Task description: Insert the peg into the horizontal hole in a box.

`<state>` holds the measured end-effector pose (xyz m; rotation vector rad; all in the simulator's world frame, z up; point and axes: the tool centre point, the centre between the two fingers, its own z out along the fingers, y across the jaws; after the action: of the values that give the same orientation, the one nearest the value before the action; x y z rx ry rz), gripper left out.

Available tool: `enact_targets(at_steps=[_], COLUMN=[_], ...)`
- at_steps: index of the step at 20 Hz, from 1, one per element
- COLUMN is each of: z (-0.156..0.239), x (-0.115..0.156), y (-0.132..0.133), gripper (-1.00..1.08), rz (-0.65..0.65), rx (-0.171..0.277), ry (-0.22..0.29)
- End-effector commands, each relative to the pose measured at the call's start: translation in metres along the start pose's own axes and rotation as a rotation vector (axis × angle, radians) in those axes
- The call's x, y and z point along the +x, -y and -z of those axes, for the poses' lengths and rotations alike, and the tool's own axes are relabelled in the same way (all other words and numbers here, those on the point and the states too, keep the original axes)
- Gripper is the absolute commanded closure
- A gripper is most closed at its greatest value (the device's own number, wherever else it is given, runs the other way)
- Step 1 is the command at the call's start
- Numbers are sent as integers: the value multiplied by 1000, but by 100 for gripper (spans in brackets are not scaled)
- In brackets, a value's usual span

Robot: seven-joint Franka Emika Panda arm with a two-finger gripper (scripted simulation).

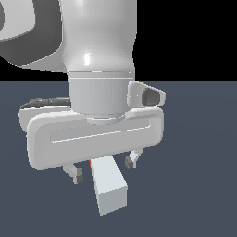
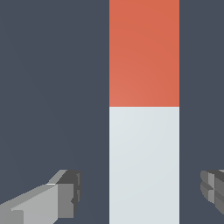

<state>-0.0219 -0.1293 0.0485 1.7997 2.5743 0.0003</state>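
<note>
The peg (image 1: 109,185) lies flat on the dark floor, its pale grey-white part pointing toward the camera in the exterior view, with a sliver of its orange-red end showing under the hand. In the wrist view the peg (image 2: 144,162) runs between the fingers, white half near them, orange-red half beyond. My gripper (image 1: 104,169) is open and hovers just above the peg, one finger (image 1: 77,176) on each side, not touching it. The gripper (image 2: 140,192) straddles the white part in the wrist view. The box and its hole are out of view.
The arm's large white body (image 1: 92,60) fills the upper part of the exterior view and hides what lies behind it. The dark blue-grey floor (image 1: 199,185) spreads around the peg.
</note>
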Motion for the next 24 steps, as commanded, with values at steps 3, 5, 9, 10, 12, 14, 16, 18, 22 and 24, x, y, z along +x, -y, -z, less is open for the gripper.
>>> enact_targets(at_steps=[3,5,9,10,12,14,16,18,22,24], z=[-20,-24,-26,-26,-26,-26,-26,-26,-25,-24], x=[0,0,0,0,0,0,0,0,2,5], y=[0,0,-1,-1,-1,-1,-1,-1,-1,-1], gripper=[-92,-92,108,108,108,108,108,108,108,108], rz=[1,1,1,1,1,1,1,1,-3,-9], rx=[1,0,0,0,0,0,0,0,0,0], ry=[0,0,0,0,0,0,0,0,-1,-1])
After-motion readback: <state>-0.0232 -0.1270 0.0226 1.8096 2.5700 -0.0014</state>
